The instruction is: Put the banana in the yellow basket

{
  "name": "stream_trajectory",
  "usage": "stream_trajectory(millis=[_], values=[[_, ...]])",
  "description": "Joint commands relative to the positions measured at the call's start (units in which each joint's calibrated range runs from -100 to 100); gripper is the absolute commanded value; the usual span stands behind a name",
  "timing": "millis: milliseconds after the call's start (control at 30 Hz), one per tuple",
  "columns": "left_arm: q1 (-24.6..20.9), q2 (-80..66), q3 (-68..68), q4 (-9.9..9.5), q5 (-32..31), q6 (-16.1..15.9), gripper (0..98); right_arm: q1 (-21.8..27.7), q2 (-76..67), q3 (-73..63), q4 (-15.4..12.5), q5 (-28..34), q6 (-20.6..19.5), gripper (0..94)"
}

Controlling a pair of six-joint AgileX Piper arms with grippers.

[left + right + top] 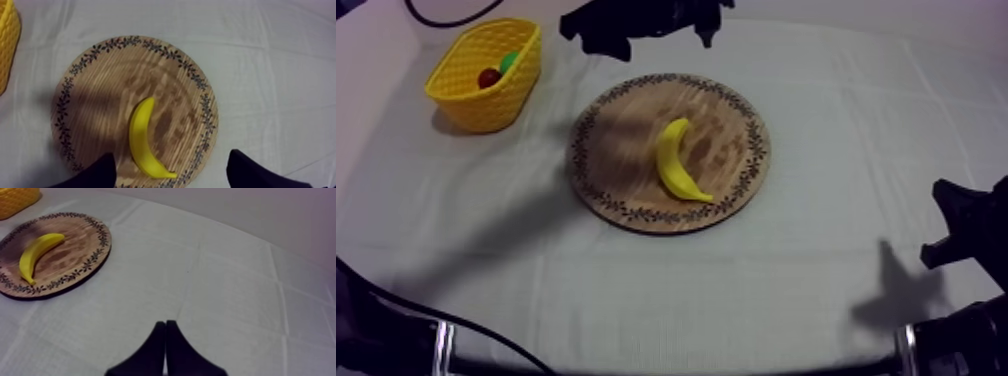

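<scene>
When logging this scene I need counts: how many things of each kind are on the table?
banana: 1
small red fruit: 1, in the basket
green fruit: 1, in the basket, kind unclear
wooden board: 1
yellow basket: 1
Total: 5

Smooth banana (679, 162), grained wooden board (621, 150)

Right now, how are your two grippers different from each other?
The left gripper is open, its fingers wide apart; the right gripper is shut, its fingers pressed together into a narrow wedge. The left gripper hangs by the wooden board, looking down on the banana; the right gripper sits over bare cloth, away from the board. Both have black fingers and hold nothing.
</scene>
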Motion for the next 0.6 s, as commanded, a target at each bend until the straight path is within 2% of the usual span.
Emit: stream_trajectory(millis=[0, 300, 567], values=[[0.02, 0.38, 0.42, 0.12, 0.07, 0.01, 82.3, 0.0, 0.0, -0.03, 0.01, -0.01, 0.0, 0.3], [-0.31, 6.04, 2.15, 1.15, 0.06, -0.1, 81.8, 0.0, 0.0, -0.03, 0.01, -0.01, 0.0, 0.3], [-1.48, 13.64, 2.14, 3.35, -2.3, -0.32, 79.8, 0.0, 0.0, -0.03, 0.01, -0.01, 0.0, 0.3]])
